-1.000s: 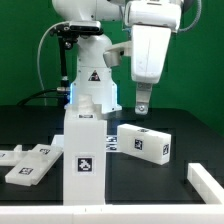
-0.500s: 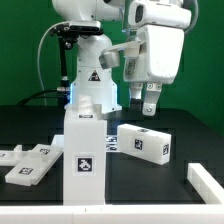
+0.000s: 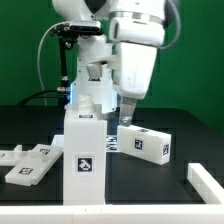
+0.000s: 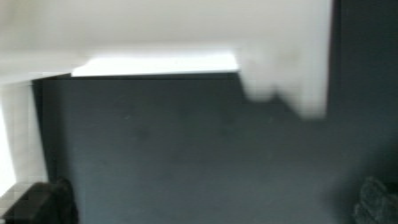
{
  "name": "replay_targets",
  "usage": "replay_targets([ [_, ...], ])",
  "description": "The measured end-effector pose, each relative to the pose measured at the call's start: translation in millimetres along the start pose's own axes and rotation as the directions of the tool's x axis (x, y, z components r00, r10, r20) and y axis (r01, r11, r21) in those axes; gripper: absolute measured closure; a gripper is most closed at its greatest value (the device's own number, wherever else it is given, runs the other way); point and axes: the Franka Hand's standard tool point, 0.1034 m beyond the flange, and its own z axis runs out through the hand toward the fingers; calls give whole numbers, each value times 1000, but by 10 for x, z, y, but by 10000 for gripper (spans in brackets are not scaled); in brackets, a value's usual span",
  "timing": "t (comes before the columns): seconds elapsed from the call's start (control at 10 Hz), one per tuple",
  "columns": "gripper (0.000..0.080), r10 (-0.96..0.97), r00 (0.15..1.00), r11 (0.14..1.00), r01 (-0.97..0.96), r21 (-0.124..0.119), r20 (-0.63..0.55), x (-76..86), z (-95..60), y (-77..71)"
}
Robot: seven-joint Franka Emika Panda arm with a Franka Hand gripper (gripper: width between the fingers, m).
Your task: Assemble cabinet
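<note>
Cabinet parts lie loose on the black table (image 3: 185, 125), none joined that I can see. The tall box (image 3: 80, 150) stands upright at the front, its long axis vertical, with a tagged face turned to the camera. To the exterior view's right of it, and well apart from it, the low box (image 3: 146, 143) lies on its side. Its long axis runs across the view, dipping slightly toward the exterior view's right, and its tagged long face also looks at the camera. A flat panel (image 3: 28, 163) rests on the table at the exterior view's left, its length slanting from the near left corner back toward the tall box. One more white piece (image 3: 207, 182) is cut off by the exterior view's right edge, so its shape is unclear.

The gripper (image 3: 127, 115) hangs from the arm with its fingers (image 3: 126, 106) pointing straight down, spread wide and empty. It hovers just over the low box's end nearer the tall box, touching nothing. Whether it is directly above that end or behind it, I cannot tell.

Between the two boxes a bit of the marker board (image 3: 112, 144) shows. The base (image 3: 90, 80) stands behind the tall box.

The wrist view is blurred: white surfaces against dark table, too vague to name.
</note>
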Motion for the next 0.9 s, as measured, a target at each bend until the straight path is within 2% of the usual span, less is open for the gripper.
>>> replay_targets([
  [0.2,3,18,998,1000,-20,24,65,103,9,-80],
  [0.3,3,-6,995,1000,5,19,95,129,59,-88],
  [0.4,3,-16,989,1000,12,26,147,105,114,-130],
  [0.6,3,-41,974,999,36,28,224,-4,99,-146],
  [0.7,3,-50,960,998,41,40,276,-53,106,-189],
  [0.9,3,-41,932,998,17,68,359,9,115,-272],
])
